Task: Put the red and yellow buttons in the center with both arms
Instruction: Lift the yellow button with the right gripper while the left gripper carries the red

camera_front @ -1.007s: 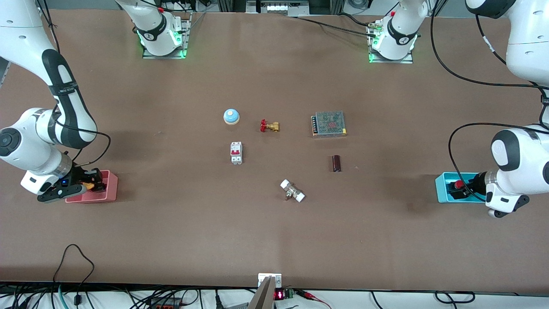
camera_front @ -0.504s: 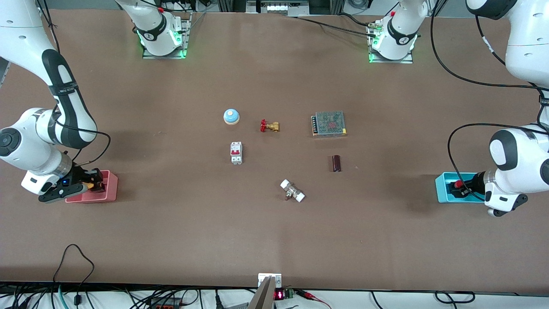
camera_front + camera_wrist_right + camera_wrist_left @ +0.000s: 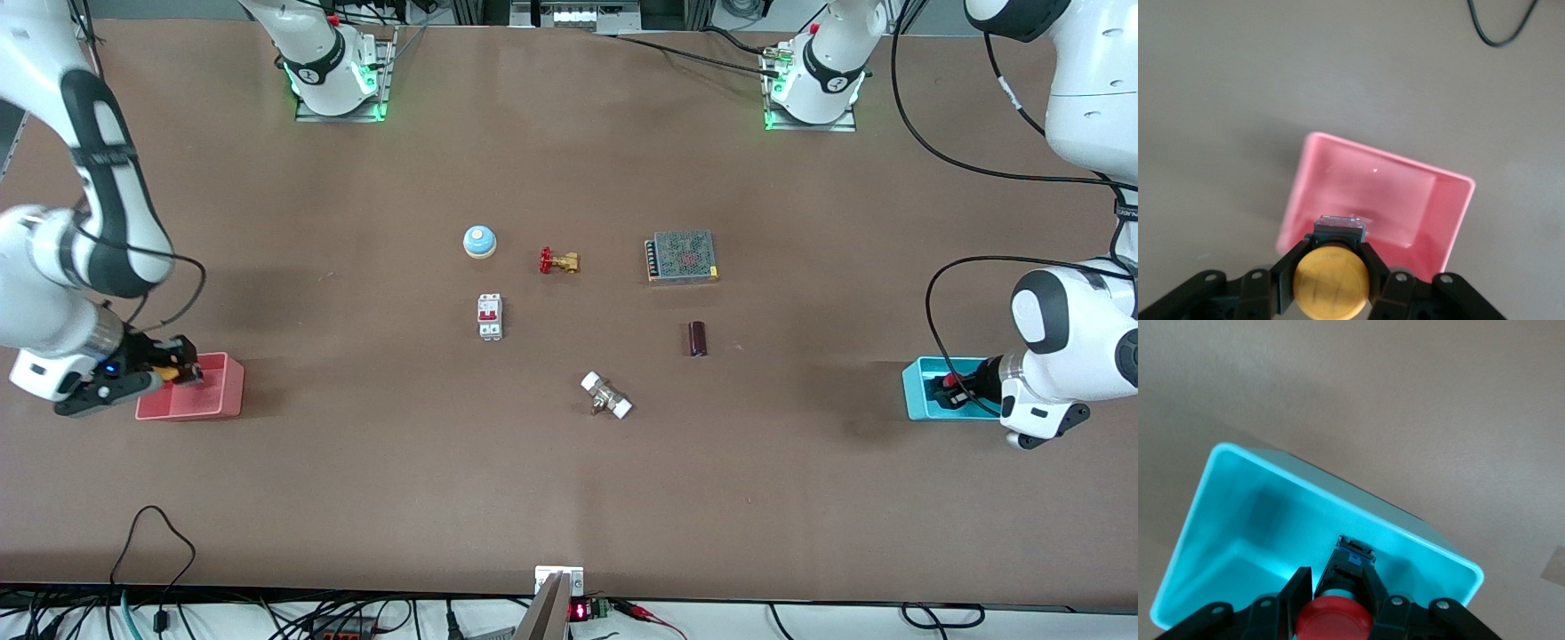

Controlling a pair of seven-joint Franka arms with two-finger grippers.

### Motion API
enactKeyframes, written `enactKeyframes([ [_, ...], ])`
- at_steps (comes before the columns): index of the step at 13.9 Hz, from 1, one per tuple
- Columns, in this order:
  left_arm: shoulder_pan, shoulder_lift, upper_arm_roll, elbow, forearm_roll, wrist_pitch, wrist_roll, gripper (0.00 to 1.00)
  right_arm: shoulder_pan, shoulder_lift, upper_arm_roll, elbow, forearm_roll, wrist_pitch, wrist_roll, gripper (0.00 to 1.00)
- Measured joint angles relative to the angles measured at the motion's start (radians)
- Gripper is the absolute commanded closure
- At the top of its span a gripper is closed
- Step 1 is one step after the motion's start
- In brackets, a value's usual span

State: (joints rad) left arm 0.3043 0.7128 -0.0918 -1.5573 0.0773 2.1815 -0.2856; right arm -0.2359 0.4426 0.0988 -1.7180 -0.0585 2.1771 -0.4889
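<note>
My right gripper point(image 3: 182, 372) is shut on the yellow button point(image 3: 169, 373) and holds it above the pink tray point(image 3: 209, 404) at the right arm's end of the table. In the right wrist view the yellow cap point(image 3: 1331, 283) sits between the fingers point(image 3: 1288, 280) over the tray point(image 3: 1445, 220). My left gripper point(image 3: 947, 389) is shut on the red button point(image 3: 951, 381) inside the cyan tray point(image 3: 917, 391) at the left arm's end. In the left wrist view the red cap point(image 3: 1334, 621) sits between the fingers point(image 3: 1298, 593), low over the tray floor point(image 3: 1238, 540). The brown table centre point(image 3: 587, 329) is bare.
Round the centre lie a blue-and-white bell point(image 3: 479, 241), a brass valve with a red handle point(image 3: 558, 260), a white circuit breaker point(image 3: 490, 316), a metal power supply point(image 3: 682, 256), a dark cylinder point(image 3: 698, 339) and a white-ended fitting point(image 3: 606, 396).
My right gripper has lifted the yellow button up out of the pink tray. My left gripper has closed on the red button.
</note>
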Motion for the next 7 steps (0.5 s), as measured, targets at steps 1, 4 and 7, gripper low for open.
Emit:
enactKeyframes([
  [1, 0.000, -0.009, 0.000, 0.008, 0.000, -0.018, 0.010, 0.61, 0.017, -0.047, 0.017, 0.004, 0.017, -0.076, 0.043, 0.68],
  [4, -0.001, -0.063, -0.002, 0.059, 0.009, -0.156, 0.044, 0.61, 0.133, -0.130, 0.043, -0.008, 0.027, -0.183, 0.274, 0.68],
  [7, -0.011, -0.146, -0.030, 0.092, 0.052, -0.304, 0.063, 0.61, 0.240, -0.131, 0.091, -0.038, 0.022, -0.177, 0.513, 0.68],
])
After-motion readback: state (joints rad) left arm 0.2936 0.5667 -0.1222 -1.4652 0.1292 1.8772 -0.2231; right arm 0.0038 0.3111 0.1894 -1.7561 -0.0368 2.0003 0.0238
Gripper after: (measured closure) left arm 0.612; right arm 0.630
